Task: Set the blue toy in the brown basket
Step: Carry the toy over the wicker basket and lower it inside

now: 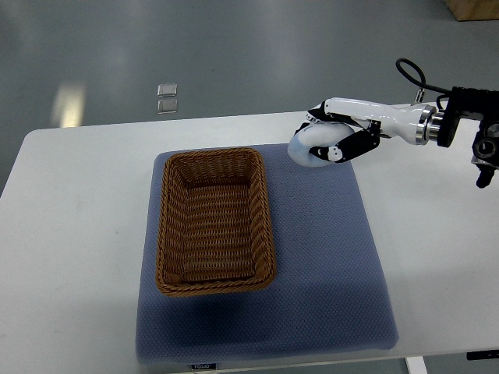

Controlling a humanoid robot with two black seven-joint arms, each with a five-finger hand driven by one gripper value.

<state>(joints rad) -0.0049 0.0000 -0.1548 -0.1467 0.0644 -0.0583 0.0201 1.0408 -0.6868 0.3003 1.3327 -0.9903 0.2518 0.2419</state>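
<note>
Reaching in from the right edge, the white-and-black right robot hand [331, 140] sits over the far right corner of the blue-grey padded mat [327, 265]. Fingers curled around a pale blue, rounded toy [309, 146]; grip closed on it, thumb side above, black-jointed fingers [351, 148] wrapped along its near side.

Toy bulges out to the left of the robot hand, past the fingertips. Whether it touches the mat or hangs just above cannot be told from this angle.

Brown woven wicker basket [214, 222], rectangular, lies left of and nearer than the robot hand, on the left half of the mat. Its far right corner is near the toy, but a strip of mat shows between them (not touching). Basket interior shows only weave.

White tabletop [70, 226] carries the mat; bare surface extends to both sides of it.

Beyond the robot hand, to its far left on the grey floor [234, 54], two small pale square tiles [167, 98] lie one behind the other.

Left arm not seen.
</note>
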